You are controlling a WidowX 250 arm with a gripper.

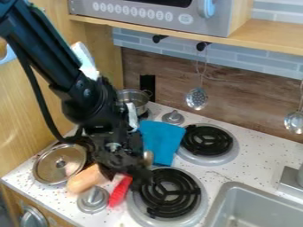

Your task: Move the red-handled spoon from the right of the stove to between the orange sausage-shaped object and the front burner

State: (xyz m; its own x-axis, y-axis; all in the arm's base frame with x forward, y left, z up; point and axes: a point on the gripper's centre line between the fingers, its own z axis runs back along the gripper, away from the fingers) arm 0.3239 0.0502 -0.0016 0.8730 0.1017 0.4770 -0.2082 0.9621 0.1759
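Note:
My black gripper (pixel 133 170) hangs low over the left side of the stove top, just beside the front burner's left edge. Directly below it lies a red object (pixel 120 191), its upper end partly covered by the gripper. A tan, rounded block-like object (pixel 87 178) lies left of the gripper, next to a round metal lid (pixel 52 166). Behind the gripper a blue cloth (pixel 161 139) is spread on the counter, reaching toward the back burner. At the rear left stands a metal pot (pixel 135 98), partly hidden by the arm.
Two black coil burners (pixel 207 140) (pixel 170 193) occupy the middle. Grey knobs (pixel 93 199) (pixel 172 117) stand on the counter. A grey sink (pixel 260 204) is at the lower right. A slotted spoon (pixel 196 98) and a ladle (pixel 294 122) hang at the back, below a shelf (pixel 272 36).

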